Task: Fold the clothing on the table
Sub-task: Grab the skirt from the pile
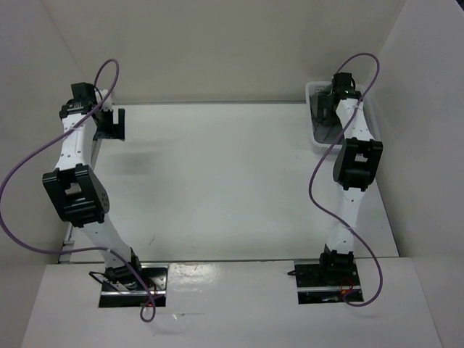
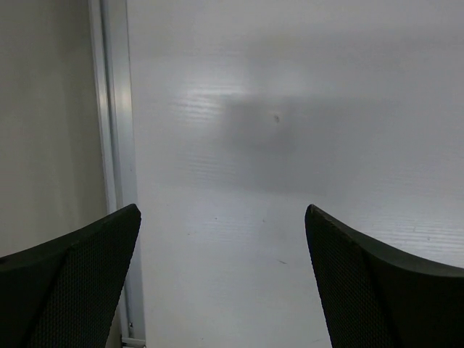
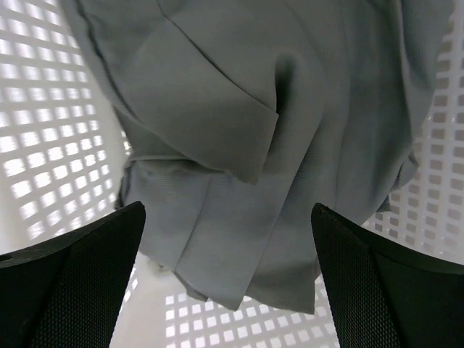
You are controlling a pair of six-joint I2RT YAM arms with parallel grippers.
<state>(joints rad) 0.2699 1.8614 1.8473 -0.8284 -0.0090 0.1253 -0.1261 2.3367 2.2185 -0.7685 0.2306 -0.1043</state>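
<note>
Your right tool (image 3: 226, 210) hangs spread above grey clothing (image 3: 239, 109), seemingly bunched, in a mesh basket (image 3: 43, 109); a deep pinch might snag the mesh.

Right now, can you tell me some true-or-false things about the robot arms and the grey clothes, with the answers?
1. The grey clothing lies in the white mesh basket. True.
2. The right fingers are pinching the clothing. False: they stand open, holding nothing.
3. The left fingers are open over the table. True.
4. The clothing is spread flat in the middle of the table. False: it sits bunched in the basket.
</note>
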